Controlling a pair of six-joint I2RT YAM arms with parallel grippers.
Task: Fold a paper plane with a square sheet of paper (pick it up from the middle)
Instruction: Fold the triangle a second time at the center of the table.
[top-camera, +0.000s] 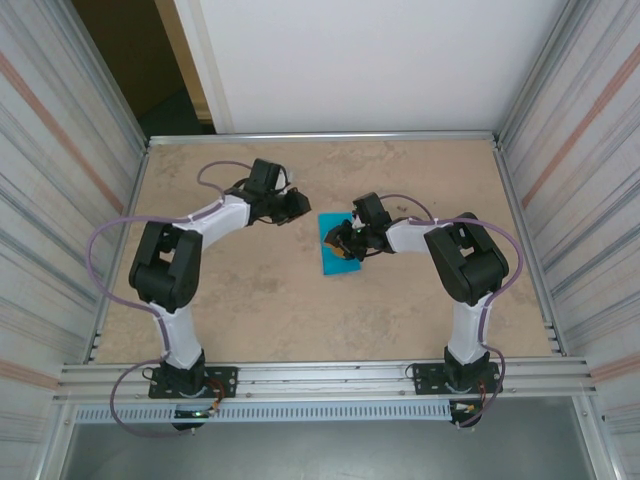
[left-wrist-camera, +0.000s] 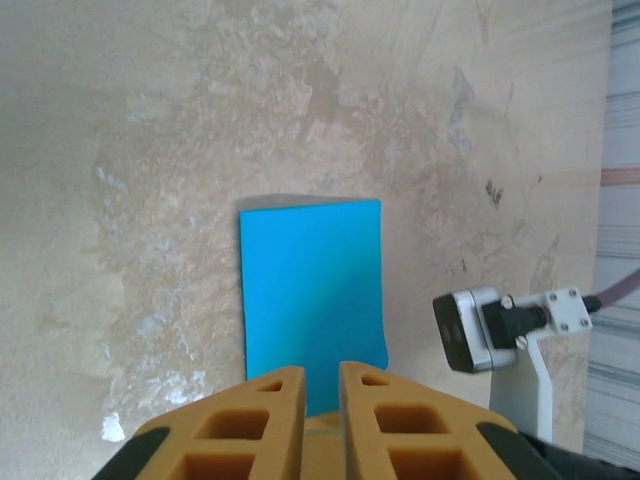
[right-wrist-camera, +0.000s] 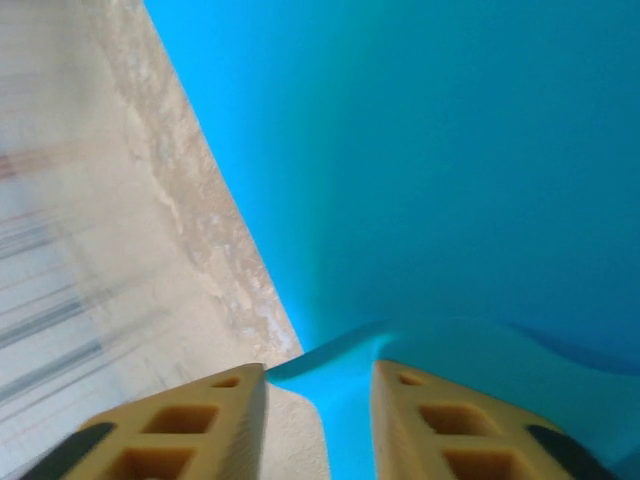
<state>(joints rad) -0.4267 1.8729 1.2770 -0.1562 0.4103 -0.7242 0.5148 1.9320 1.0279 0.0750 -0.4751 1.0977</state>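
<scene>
On the tan table (top-camera: 250, 290), the left gripper (top-camera: 296, 205) hovers at about 10 o'clock from the square sheet of paper (top-camera: 329, 262), near it but apart in the overhead view. Its orange fingers (left-wrist-camera: 270, 410) are set at a narrow slit with nothing between them, and its wrist view looks down on the teal sheet lying flat. The sheet sits just right of the table's middle and reads as a rectangle, longer than it is wide, which suggests it is already creased smaller, though no fold line can be made out. At the paper's 3 o'clock side the right gripper (top-camera: 345, 243) is low over it with its jaws partly open. In its wrist view a lip of the paper's edge curls up into the gap between the two fingers, without being visibly pinched. The sheet looks featherweight and limp: it bends under a touch, would likely slide on the smooth tabletop if pushed from one side, and takes a lasting crease wherever it is squeezed. A sound hold is probably a light pinch on a raised edge or a bowed-up middle, with the other claw pressing the sheet flat so it cannot skate away. A hard or crooked pinch risks a stray wrinkle that spoils later folds.
</scene>
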